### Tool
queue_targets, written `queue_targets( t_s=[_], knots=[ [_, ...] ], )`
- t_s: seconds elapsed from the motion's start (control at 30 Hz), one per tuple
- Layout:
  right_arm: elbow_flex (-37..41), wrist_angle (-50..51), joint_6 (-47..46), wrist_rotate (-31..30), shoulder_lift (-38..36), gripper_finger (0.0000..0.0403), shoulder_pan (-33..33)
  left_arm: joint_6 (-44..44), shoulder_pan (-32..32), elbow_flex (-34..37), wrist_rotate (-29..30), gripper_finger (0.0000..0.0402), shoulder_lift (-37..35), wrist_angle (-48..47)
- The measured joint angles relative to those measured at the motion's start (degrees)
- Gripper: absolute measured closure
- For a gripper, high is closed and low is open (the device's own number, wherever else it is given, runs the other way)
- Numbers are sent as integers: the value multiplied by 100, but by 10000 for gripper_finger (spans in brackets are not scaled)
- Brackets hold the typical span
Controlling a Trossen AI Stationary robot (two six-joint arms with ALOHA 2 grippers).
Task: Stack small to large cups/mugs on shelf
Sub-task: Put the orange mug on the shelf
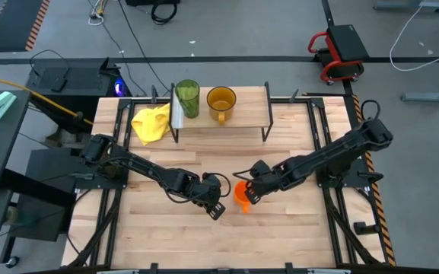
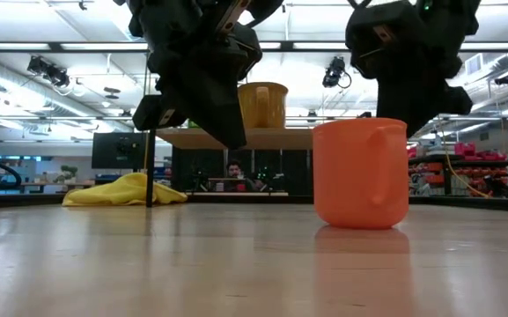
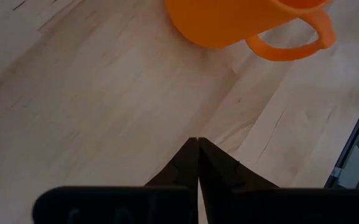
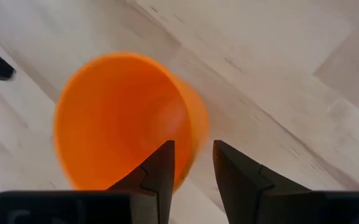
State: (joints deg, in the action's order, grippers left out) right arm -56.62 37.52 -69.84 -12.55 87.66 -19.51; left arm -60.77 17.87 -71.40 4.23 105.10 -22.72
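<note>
Orange mug (image 1: 242, 194), small, with handle: upright on the wooden tabletop (image 1: 280, 236), near its middle, well apart from the shelf (image 1: 242, 116). Right claw (image 1: 251, 192): directly above the mug, fingers (image 4: 160, 171) parted narrowly, straddling the rim wall; whether they touch the mug cannot quite be told. Left claw (image 1: 217, 207): just beside the mug, raised off the tabletop, fingers (image 3: 185, 165) pressed together on nothing. Shelf: light wooden top on thin black legs, at the tabletop's far edge. Green tumbler (image 1: 187, 98): tall, translucent, upright on the shelf's left part. Yellow-brown mug (image 1: 221, 102): upright on the shelf beside the tumbler. Yellow cloth (image 1: 151, 123): crumpled on the tabletop, beside the shelf's left end.
</note>
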Motion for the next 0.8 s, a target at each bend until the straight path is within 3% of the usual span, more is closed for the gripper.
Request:
queue_targets(
  t_s=[0.37,0.8],
  knots=[
    [0,-154,-20,107,171,304,14,-3,-2,0,0,375,0,2],
    [2,-129,-44,204,161,393,121,-7,0,0,0,386,0,4]
  ],
)
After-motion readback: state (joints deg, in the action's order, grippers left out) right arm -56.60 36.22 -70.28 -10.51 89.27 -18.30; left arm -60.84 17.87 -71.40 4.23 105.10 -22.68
